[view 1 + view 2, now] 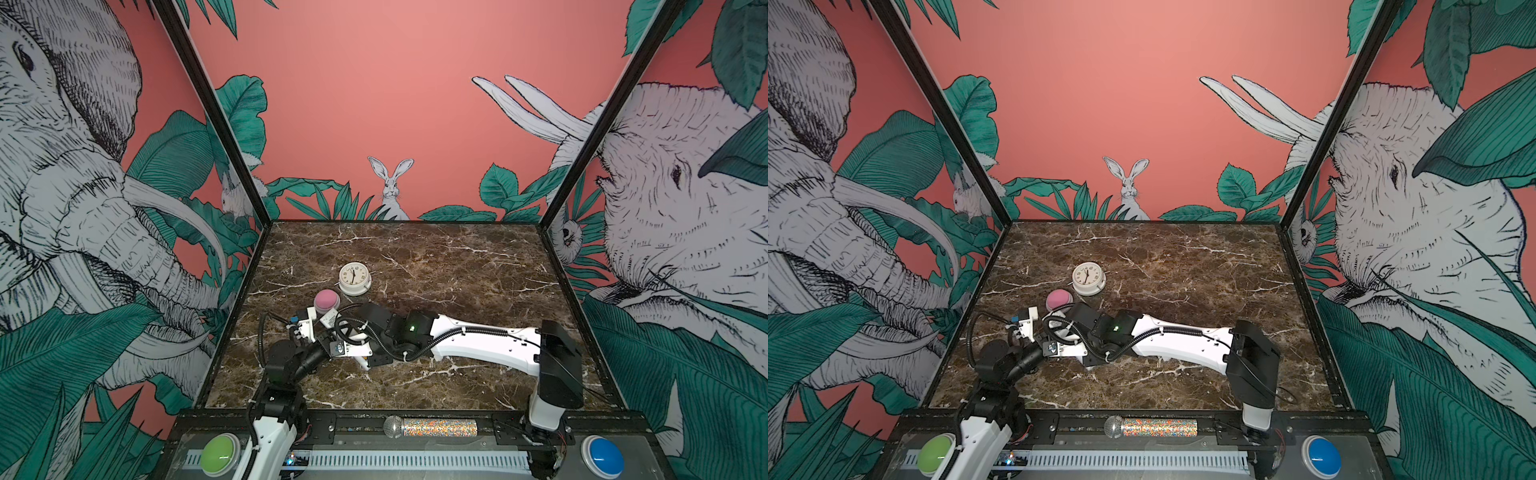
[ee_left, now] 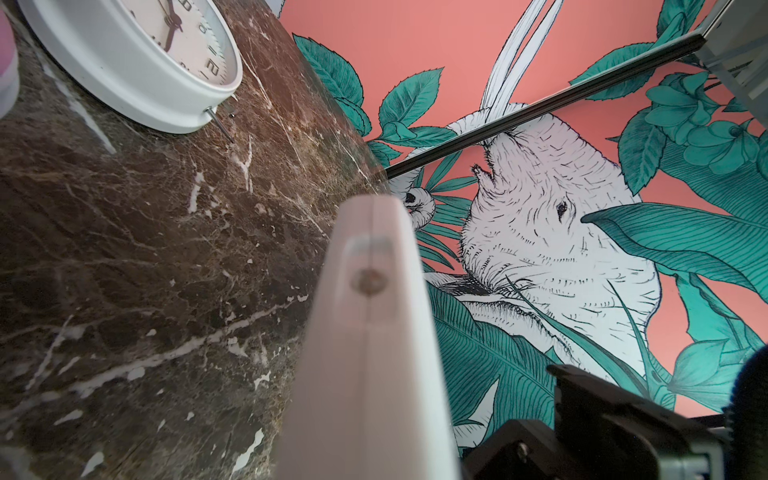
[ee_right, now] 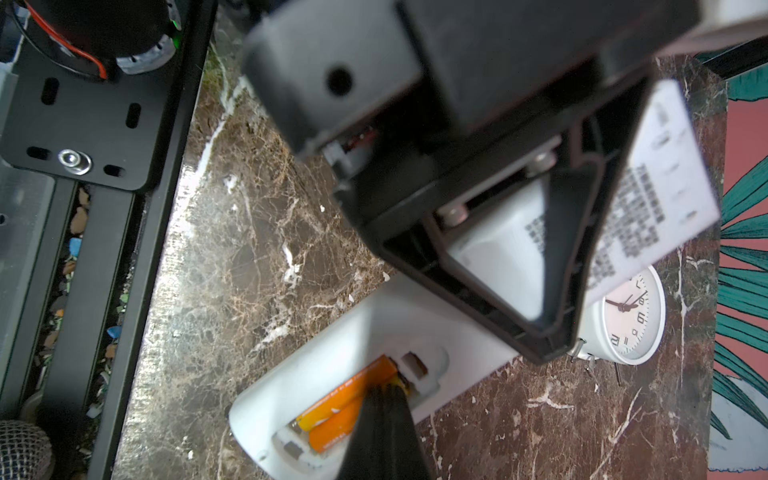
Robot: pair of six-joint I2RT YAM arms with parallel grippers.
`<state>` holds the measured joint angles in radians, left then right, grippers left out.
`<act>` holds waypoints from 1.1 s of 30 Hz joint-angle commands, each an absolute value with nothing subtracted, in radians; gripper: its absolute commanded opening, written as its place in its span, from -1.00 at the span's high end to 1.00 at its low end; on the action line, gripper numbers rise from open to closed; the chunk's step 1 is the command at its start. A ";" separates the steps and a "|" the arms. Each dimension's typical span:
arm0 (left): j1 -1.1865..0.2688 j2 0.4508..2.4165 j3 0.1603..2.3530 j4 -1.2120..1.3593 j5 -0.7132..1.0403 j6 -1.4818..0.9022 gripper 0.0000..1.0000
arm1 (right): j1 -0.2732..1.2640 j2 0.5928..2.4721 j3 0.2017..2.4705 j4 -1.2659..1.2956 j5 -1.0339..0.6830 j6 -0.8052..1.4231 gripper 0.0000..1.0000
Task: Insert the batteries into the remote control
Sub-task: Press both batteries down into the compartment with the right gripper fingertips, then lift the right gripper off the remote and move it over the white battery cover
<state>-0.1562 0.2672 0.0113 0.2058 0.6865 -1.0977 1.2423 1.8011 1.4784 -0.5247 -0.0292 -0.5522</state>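
Right gripper (image 3: 386,399), tips pressed together, is touching batteries (image 3: 328,432) seated in the remote (image 3: 324,365); left gripper (image 3: 536,316) is pinching the remote.

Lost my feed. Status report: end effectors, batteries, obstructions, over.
Left end effector shut on remote. Right end effector shut, tips on batteries. Both lie in open compartment. Nearby clock not blocking.
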 commanded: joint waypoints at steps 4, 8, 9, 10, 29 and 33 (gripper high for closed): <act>-0.160 0.252 0.022 0.263 0.703 -1.109 1.00 | 1.241 1.854 1.500 -0.502 -0.045 -0.534 1.00; -0.159 0.252 0.022 0.263 0.703 -1.108 1.00 | 1.240 1.867 1.501 -0.499 -0.028 -0.525 1.00; -0.160 0.250 0.021 0.261 0.703 -1.108 1.00 | 1.240 1.868 1.501 -0.497 -0.026 -0.524 1.00; -0.159 0.250 0.021 0.261 0.701 -1.108 1.00 | 1.239 1.868 1.502 -0.497 -0.022 -0.522 1.00; -0.159 0.269 0.041 0.206 0.673 -1.053 1.00 | 1.240 1.703 1.464 -0.492 -0.002 -0.423 0.62; -0.160 0.280 0.047 0.206 0.663 -1.045 1.00 | 1.239 1.650 1.433 -0.499 0.024 -0.385 0.47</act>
<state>-0.1562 0.2752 0.0124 0.1673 0.6613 -1.0607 1.2415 1.7008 1.4567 -0.5114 0.0013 -0.4271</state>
